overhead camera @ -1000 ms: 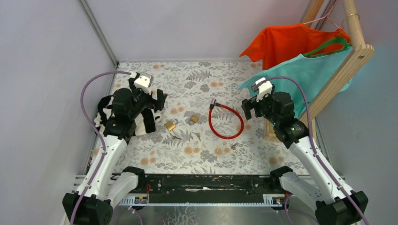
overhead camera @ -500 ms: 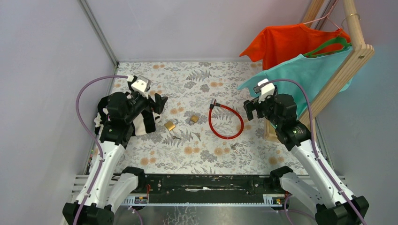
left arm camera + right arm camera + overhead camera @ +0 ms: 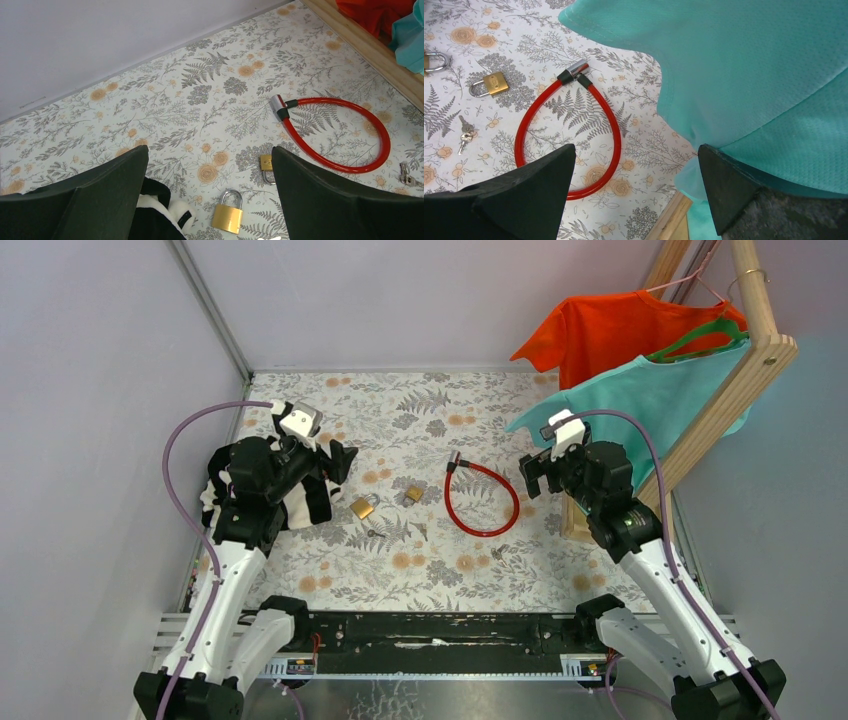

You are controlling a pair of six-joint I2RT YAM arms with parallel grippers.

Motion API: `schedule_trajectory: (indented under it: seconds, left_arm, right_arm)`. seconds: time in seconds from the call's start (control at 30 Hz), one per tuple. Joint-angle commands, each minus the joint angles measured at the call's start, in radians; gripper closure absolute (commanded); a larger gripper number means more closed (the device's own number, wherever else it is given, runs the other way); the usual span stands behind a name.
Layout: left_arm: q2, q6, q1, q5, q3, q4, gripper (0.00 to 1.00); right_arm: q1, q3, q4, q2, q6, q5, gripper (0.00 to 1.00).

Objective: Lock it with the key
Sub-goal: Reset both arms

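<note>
**Pre-grasp: both grippers empty, no key picked up yet**

I read this as the approach step; nothing is in hand.

Left gripper (image 3: 210, 150): fingers spread wide, empty, hanging over the left side of the table (image 3: 330, 570), with a black-and-white cloth (image 3: 161, 210) just beneath it. Right gripper (image 3: 636, 147): also spread wide and empty, raised at the right side beside the hanging teal shirt (image 3: 749, 75).

On the floral surface, a small key (image 3: 375, 533) lies flat, just on the near side of the larger padlock (image 3: 227, 214). A second bunch of keys (image 3: 464, 136) lies near the smaller padlock (image 3: 491, 84), between the padlocks and the red cable lock (image 3: 480, 502). Farther out, the cable lies in a loop, its metal head at the far end.

The shackles look seated, but I cannot tell which key fits which lock.

Next move, as I judge it:
- Lower the left gripper onto the small key and narrow the fingers to pinch it by the head. It lies flat, so the fingertips must come almost to the table.
- Bring the right gripper across to steady the lock body.
</note>
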State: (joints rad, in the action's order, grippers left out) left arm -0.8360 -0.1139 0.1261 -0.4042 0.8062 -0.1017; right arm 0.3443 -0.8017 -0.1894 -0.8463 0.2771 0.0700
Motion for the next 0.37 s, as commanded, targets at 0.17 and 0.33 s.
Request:
schedule_trajectory:
  seconds: [0.17, 0.33]
  left_arm:
    - [0.008, -0.002, -0.014, -0.018, -0.011, 0.031, 0.00]
    - [0.009, -0.003, -0.014, -0.018, -0.008, 0.028, 0.00]
  right_arm:
    - [-0.006, 0.003, 0.047, 0.017, 0.013, 0.001, 0.01]
    - [-0.006, -0.002, 0.038, 0.017, 0.013, 0.014, 0.01]
